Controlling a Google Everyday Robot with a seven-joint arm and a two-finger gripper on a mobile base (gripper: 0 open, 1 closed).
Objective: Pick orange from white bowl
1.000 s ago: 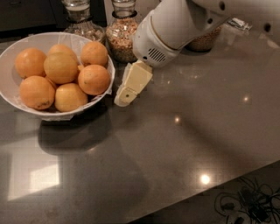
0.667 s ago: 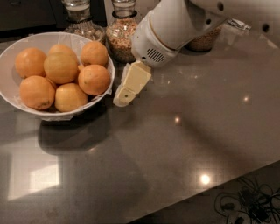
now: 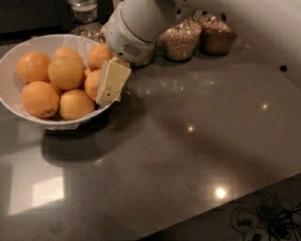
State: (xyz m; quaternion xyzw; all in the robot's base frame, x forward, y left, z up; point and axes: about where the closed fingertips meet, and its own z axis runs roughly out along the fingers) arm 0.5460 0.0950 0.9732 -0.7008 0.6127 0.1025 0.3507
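The white bowl [image 3: 28, 41] stands at the left of the dark counter and holds several oranges. The large, paler orange [image 3: 66, 73] lies near the bowl's middle, on top of the pile. Deeper-orange ones lie around it, among them one at the front left [image 3: 40, 99] and one at the back left [image 3: 33, 66]. My gripper [image 3: 110, 87], cream-coloured on a white wrist, hangs over the bowl's right rim. It is in front of an orange [image 3: 93, 84] at the bowl's right side and partly hides it. It holds nothing that I can see.
Glass jars of grain [image 3: 181, 40] [image 3: 216, 35] stand at the back of the counter, another jar [image 3: 84, 14] behind the bowl. The counter's front edge runs across the lower right, with cables [image 3: 268, 221] on the floor below.
My gripper and arm have moved left, from beside the bowl to over its right rim. The move has uncovered a jar behind. The oranges and bowl have not moved.
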